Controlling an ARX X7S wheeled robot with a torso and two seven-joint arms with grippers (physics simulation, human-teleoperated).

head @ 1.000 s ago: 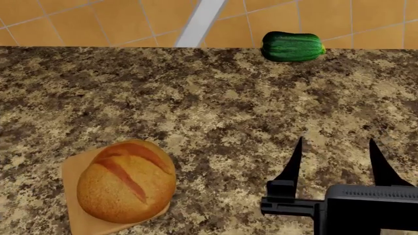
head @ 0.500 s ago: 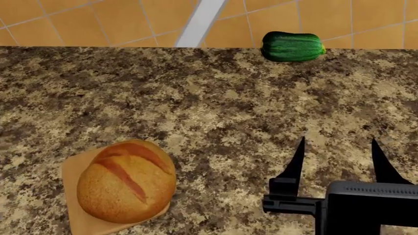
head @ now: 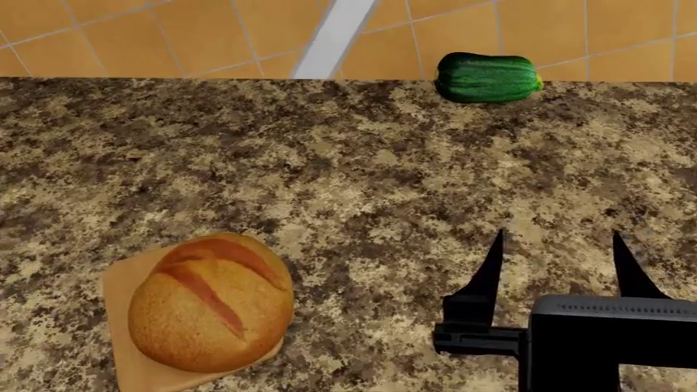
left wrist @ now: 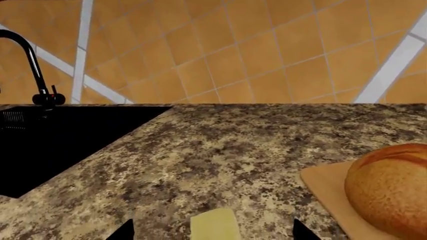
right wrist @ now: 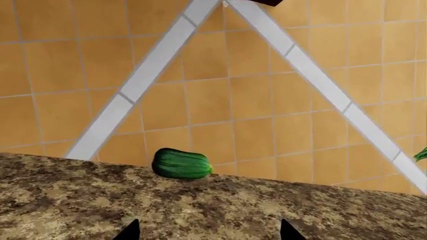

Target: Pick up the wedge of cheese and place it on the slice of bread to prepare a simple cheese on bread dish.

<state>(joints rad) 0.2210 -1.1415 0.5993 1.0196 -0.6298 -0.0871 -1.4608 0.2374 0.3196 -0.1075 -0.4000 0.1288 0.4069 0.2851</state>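
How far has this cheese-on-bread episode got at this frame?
Nothing looks done: the round golden-brown bread loaf on its tan slab has nothing on top. In hand: the left gripper, open, frames the small pale-yellow cheese wedge lying on the speckled granite counter. Left: grasp, lift, place. The right gripper hangs open, empty.

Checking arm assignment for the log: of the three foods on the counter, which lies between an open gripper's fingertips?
The cheese. It lies between the left gripper's open fingertips; the bread sits off to one side, and the zucchini rests by the wall.
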